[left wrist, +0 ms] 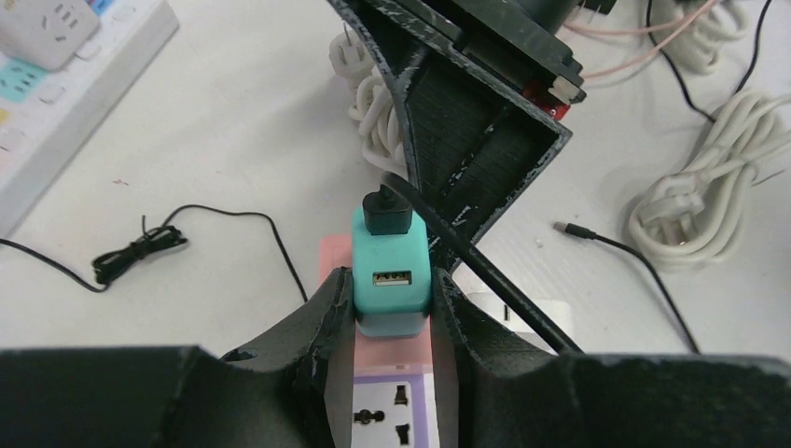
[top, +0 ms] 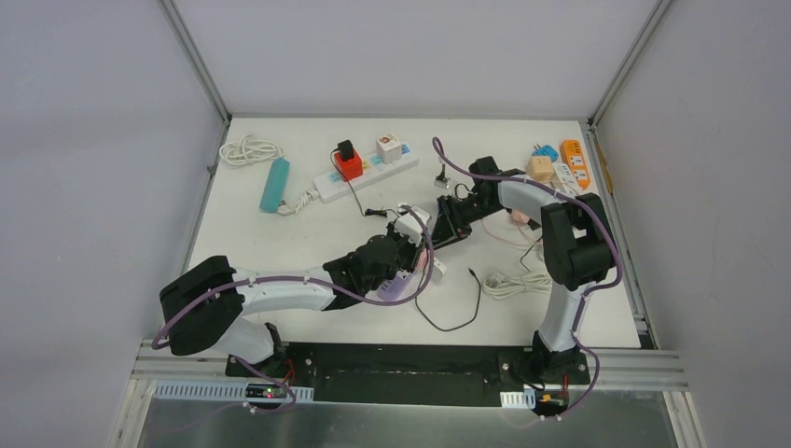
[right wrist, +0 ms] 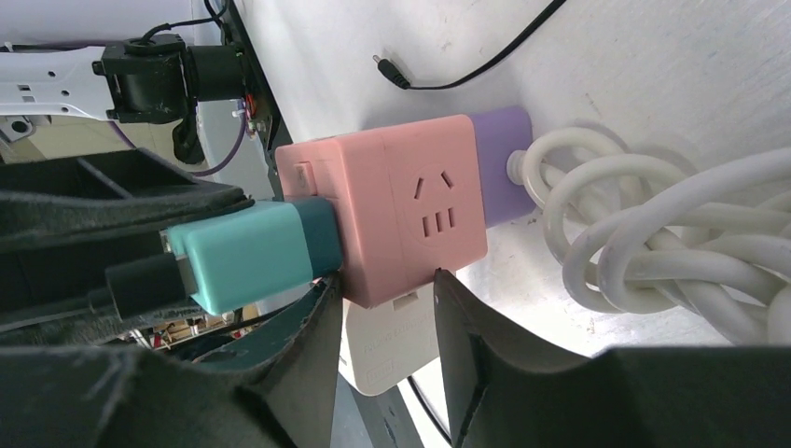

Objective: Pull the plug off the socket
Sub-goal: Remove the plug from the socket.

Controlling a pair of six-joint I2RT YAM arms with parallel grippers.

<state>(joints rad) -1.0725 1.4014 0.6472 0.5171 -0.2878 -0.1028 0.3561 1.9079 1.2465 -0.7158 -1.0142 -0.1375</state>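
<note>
Teal charger plug (left wrist: 392, 275): seated in pink cube socket (right wrist: 410, 215), at worktop (top: 280, 233) centre. Grip: left fingers (left wrist: 319, 315) pinch its sides; right fingers (right wrist: 466, 345) clamp the socket. Long axis points away from socket, toward left arm.

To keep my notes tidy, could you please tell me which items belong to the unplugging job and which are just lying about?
In the job: teal rectangular charger plug, pink plastic cube socket, left gripper, right gripper.
Lying about: long white power strip, teal flat bar, coiled white cable at the far left, orange power strip.
</note>
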